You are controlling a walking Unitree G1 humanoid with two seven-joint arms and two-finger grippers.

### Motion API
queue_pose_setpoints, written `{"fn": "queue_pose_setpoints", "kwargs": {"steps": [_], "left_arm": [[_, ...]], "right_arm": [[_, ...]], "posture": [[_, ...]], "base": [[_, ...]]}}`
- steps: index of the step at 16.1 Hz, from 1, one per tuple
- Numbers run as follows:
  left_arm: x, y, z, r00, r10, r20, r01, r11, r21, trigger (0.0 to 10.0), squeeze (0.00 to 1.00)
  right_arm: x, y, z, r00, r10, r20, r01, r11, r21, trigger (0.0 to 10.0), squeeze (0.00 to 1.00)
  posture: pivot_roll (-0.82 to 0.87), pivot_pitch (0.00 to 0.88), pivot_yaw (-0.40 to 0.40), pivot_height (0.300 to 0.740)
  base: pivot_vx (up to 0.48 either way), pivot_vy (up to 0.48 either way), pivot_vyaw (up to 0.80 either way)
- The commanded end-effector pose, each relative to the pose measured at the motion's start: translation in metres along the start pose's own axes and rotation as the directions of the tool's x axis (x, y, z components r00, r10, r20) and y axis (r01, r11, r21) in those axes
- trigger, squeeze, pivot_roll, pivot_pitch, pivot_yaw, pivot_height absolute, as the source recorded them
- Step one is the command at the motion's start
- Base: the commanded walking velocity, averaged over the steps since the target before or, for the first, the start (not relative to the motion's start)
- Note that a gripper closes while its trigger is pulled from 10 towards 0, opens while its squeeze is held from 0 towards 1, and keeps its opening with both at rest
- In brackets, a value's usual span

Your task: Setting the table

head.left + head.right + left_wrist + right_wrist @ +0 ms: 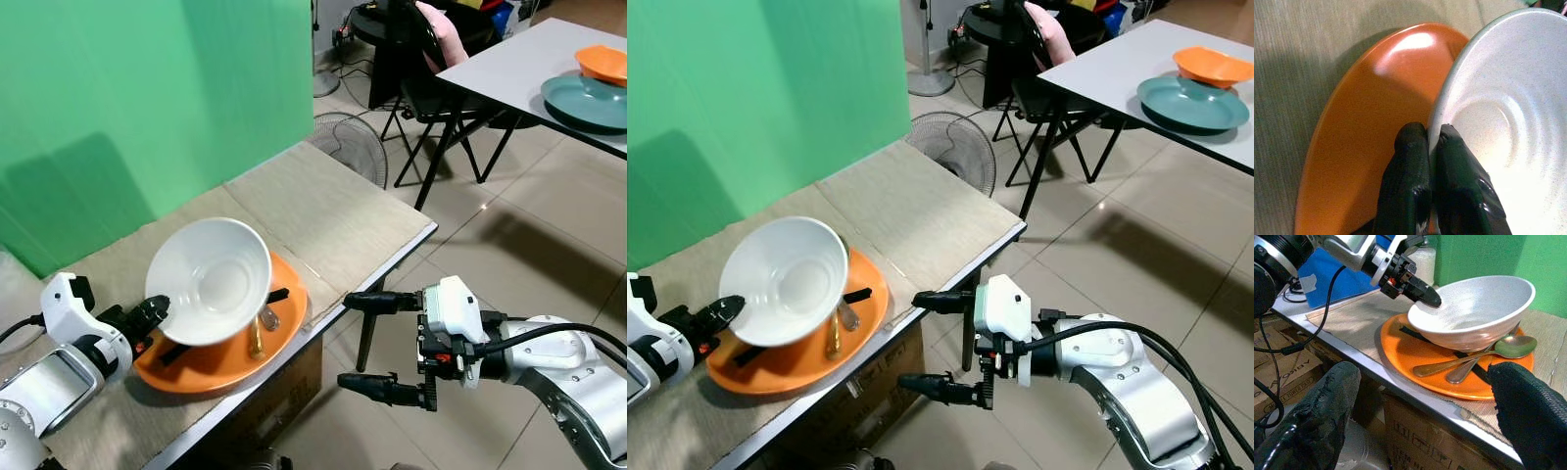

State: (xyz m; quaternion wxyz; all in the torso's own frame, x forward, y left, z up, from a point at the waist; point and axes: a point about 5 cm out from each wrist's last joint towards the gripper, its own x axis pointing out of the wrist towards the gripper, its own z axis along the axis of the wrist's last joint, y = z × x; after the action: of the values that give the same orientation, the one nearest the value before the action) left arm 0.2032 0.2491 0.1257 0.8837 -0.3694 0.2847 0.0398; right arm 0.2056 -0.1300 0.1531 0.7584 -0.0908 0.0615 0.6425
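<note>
A white bowl [211, 279] is tilted up off an orange plate [225, 357] on the beige-covered table [333, 220]. My left gripper [157, 311] is shut on the bowl's near-left rim, one finger inside and one outside [1410, 161]. Two metal spoons [1484, 355] and a flat black strip [277, 294] lie on the plate under the bowl. My right gripper [370, 345] hangs open off the table's front edge, to the right of the plate, with nothing between its fingers [1528, 406].
A green screen [147, 98] stands behind the table. A floor fan [348, 142] and a black chair [431, 88] stand beyond its far end. A second grey table [534, 69] at the back right carries a teal plate [588, 103] and an orange bowl [602, 64]. Cardboard boxes [1278, 377] sit under the table.
</note>
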Motion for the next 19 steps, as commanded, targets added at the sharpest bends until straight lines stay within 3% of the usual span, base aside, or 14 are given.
{"fn": "queue_pose_setpoints", "kwargs": {"steps": [1,8,10,11,12,14,15,17,18,19], "left_arm": [[-0.002,0.000,0.006,1.000,0.016,0.019,-0.016,1.000,0.010,0.0,0.00],[-0.009,0.001,0.014,0.998,0.006,0.059,-0.006,1.000,-0.011,0.0,0.00],[-0.015,0.001,0.021,0.993,0.002,0.115,0.001,1.000,-0.026,0.0,0.00],[-0.023,-0.011,0.031,0.973,-0.072,0.219,0.073,0.997,0.005,0.0,0.00],[-0.026,-0.018,0.035,0.958,-0.119,0.260,0.119,0.993,0.018,0.0,0.00],[-0.030,-0.037,0.036,0.924,-0.226,0.309,0.216,0.974,0.069,0.0,0.00],[-0.031,-0.052,0.034,0.902,-0.288,0.321,0.262,0.957,0.123,0.0,0.00],[-0.028,-0.071,0.032,0.894,-0.309,0.326,0.236,0.941,0.243,0.0,0.00],[-0.023,-0.086,0.031,0.882,-0.312,0.352,0.205,0.929,0.309,0.0,0.00],[-0.023,-0.086,0.031,0.882,-0.312,0.352,0.205,0.929,0.309,0.0,0.00]], "right_arm": [[0.001,0.000,0.001,1.000,0.008,0.004,-0.008,1.000,-0.019,10.0,0.00],[0.003,0.000,-0.002,1.000,0.010,0.006,-0.010,1.000,-0.024,10.0,0.00],[0.002,-0.004,-0.001,1.000,-0.023,0.014,0.023,0.999,-0.037,10.0,0.00],[-0.002,-0.015,0.005,0.987,-0.142,0.071,0.143,0.990,-0.011,10.0,0.00],[-0.005,-0.021,0.007,0.973,-0.211,0.096,0.212,0.977,0.005,10.0,0.00],[-0.010,-0.034,0.010,0.921,-0.366,0.132,0.362,0.930,0.057,10.0,0.00],[-0.013,-0.041,0.012,0.868,-0.471,0.154,0.461,0.882,0.099,10.0,0.00],[-0.014,-0.045,0.010,0.801,-0.586,0.122,0.567,0.809,0.154,10.0,0.00],[-0.013,-0.046,0.008,0.739,-0.665,0.102,0.644,0.743,0.180,10.0,0.00],[-0.013,-0.046,0.008,0.739,-0.665,0.102,0.644,0.743,0.180,10.0,0.00]], "posture": [[-0.01,0.050,0.106,0.740],[0.00,0.051,0.106,0.740],[0.00,0.048,0.103,0.740],[0.01,0.044,0.094,0.740],[0.01,0.043,0.090,0.740],[0.01,0.044,0.085,0.740],[0.01,0.044,0.082,0.740],[0.01,0.045,0.078,0.740],[0.00,0.047,0.077,0.740],[0.00,0.047,0.077,0.740]], "base": [[0.000,0.000,0.00],[0.000,0.000,0.00],[0.000,0.000,0.00],[0.000,0.000,0.00],[0.000,0.000,0.00],[0.000,0.000,0.00],[0.000,0.000,0.00],[0.000,0.000,0.00],[0.000,0.000,0.00],[0.000,0.000,0.00]]}}
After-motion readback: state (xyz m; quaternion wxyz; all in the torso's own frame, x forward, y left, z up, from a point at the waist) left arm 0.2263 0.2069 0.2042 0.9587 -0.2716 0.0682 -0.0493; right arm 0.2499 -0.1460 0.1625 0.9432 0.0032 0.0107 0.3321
